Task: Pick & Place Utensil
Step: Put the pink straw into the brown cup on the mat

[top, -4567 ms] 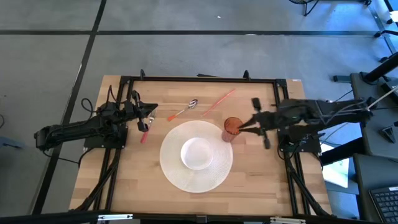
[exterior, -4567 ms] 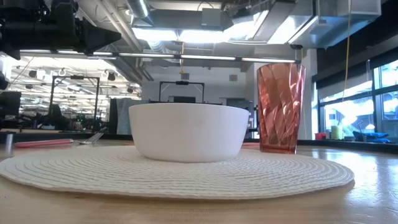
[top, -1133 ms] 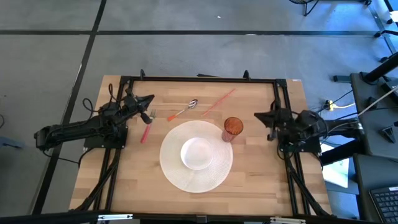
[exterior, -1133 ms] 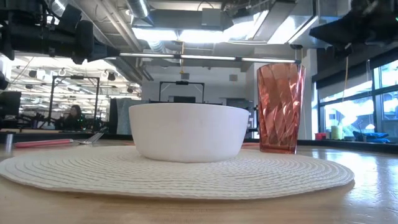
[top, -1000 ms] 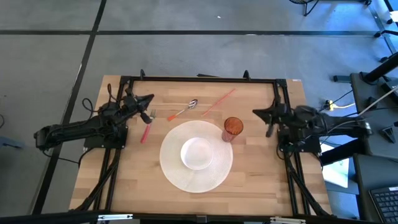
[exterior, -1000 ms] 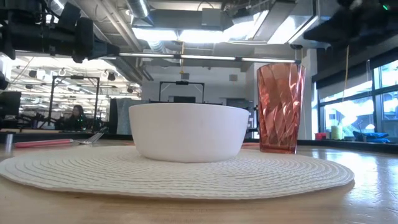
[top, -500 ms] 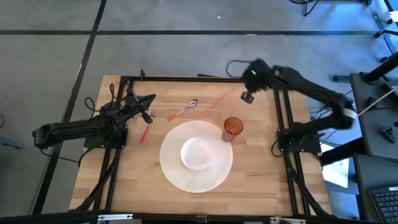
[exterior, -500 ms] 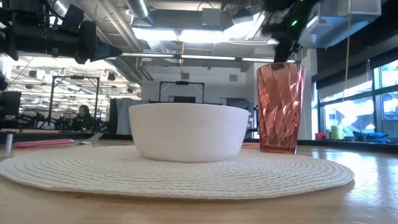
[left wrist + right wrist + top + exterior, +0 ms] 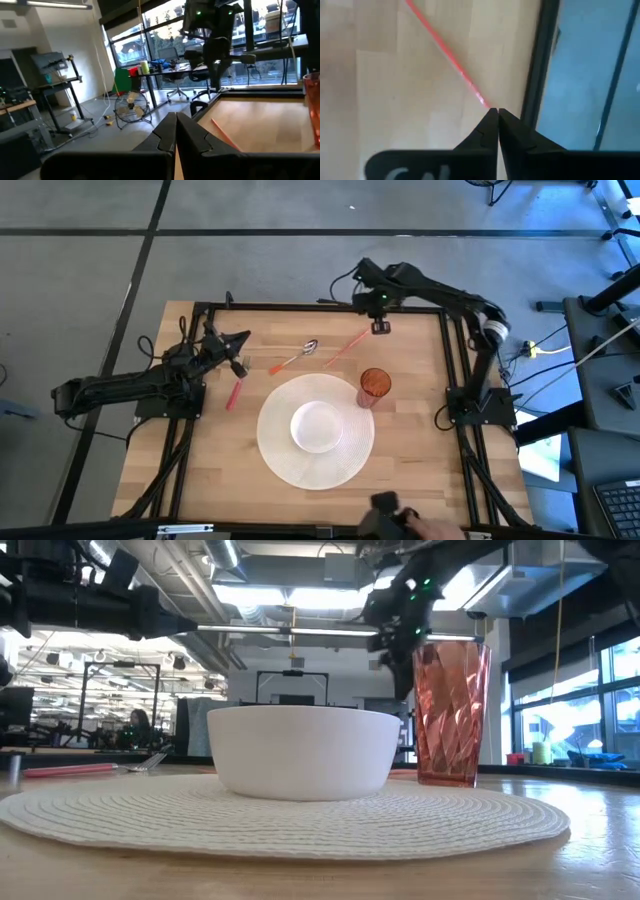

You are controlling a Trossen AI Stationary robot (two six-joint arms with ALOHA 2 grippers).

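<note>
Right now the right gripper (image 9: 381, 327), fingers together, hangs over the far end of the thin red utensil (image 9: 349, 343) near the back rail; spread fingers, straddle crosswise b4 descending; left gripper (image 9: 238, 366) also closed, idle

My two arms are dark, almost black, built of slim jointed links with loose black cables looping beside them. My right arm (image 9: 440, 285) carries a pale grey band near its elbow joint and small green indicator lights by the wrist. My left arm (image 9: 120, 388) is plain matte black throughout. Each ends in two tapered black fingers (image 9: 490, 131) set on a blocky black bar, the right one with faint white marks.
</note>
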